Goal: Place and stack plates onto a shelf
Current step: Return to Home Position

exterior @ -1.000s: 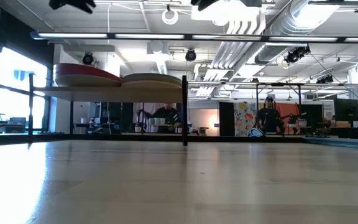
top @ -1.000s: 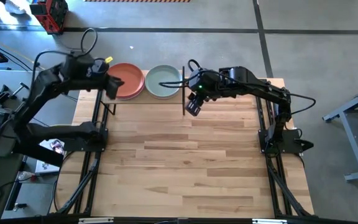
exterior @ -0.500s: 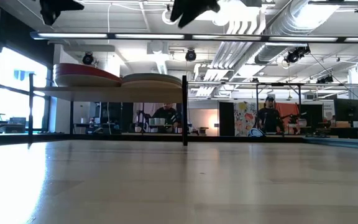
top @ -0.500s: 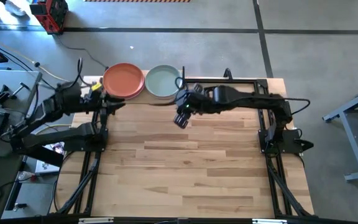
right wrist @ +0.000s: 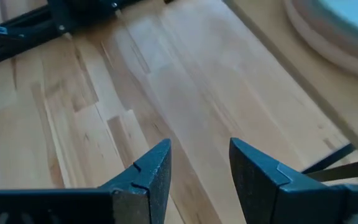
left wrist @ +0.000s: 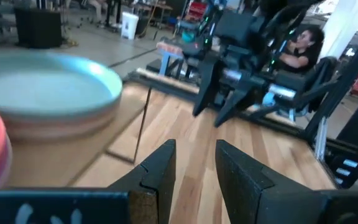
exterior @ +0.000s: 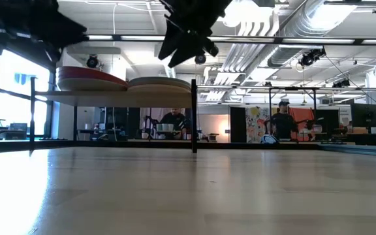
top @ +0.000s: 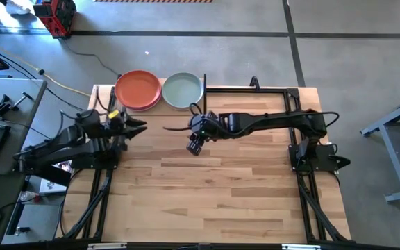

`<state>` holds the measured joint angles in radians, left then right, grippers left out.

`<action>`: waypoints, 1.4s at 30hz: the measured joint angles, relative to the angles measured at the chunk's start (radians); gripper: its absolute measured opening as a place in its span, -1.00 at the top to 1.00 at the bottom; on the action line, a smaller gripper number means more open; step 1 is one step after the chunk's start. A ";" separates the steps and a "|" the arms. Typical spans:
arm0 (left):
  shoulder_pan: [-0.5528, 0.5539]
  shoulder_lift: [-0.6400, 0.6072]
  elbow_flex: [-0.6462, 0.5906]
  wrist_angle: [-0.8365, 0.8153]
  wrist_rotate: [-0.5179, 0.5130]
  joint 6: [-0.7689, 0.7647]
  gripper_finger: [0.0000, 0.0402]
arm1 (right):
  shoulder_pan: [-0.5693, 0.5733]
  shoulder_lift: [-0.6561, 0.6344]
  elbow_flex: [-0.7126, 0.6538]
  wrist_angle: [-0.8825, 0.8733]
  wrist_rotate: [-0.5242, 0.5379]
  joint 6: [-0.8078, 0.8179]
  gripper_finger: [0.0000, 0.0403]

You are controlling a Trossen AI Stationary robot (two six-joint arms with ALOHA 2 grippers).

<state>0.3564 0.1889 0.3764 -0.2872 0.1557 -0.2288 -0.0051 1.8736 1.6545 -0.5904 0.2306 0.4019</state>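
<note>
Two stacks of plates stand on the shelf (exterior: 109, 95) at the table's far edge. One is topped by an orange plate (top: 138, 89), the other by a pale green plate (top: 183, 90). The low view shows them side by side, the orange-topped stack (exterior: 87, 78) and the green-topped stack (exterior: 158, 83). My left gripper (top: 134, 126) hovers open and holds nothing, near the table's left edge in front of the orange stack. My right gripper (top: 194, 147) hovers open and holds nothing, in front of the green stack. The left wrist view shows the green stack (left wrist: 48, 90) and my left gripper (left wrist: 194, 168).
The shelf's black corner post (exterior: 194, 116) stands right of the green stack. Bare slatted tabletop (top: 207, 194) stretches toward the near edge. The black arm frames run along the table's left and right sides. People sit in the room beyond the table (exterior: 168, 123).
Both arms have drawn back from the shelf toward the near edge and come down lower. My left gripper swung away from the orange stack toward the near edge. My right gripper moved left and nearer, off the green stack. The plates stayed in place.
</note>
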 joint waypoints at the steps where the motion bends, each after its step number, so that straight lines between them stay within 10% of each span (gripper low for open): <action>1: -0.002 -0.006 -0.029 0.015 -0.001 -0.005 0.49 | 0.000 0.000 -0.014 0.013 -0.001 0.007 0.31; 17: -0.037 -0.022 -0.356 0.408 -0.036 0.027 0.50 | -0.004 0.000 -0.069 0.109 -0.008 -0.036 0.31; 29: -0.037 -0.019 -0.364 0.367 -0.057 0.058 0.50 | -0.044 -0.064 -0.069 0.034 -0.014 -0.216 0.31; 42: -0.036 -0.019 -0.364 0.309 -0.092 0.058 0.50 | -0.163 -0.533 -0.478 0.083 -0.118 -0.254 0.31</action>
<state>0.3202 0.1699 0.0124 0.0216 0.0635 -0.1712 -0.1679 1.3402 1.1763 -0.5069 0.1130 0.1480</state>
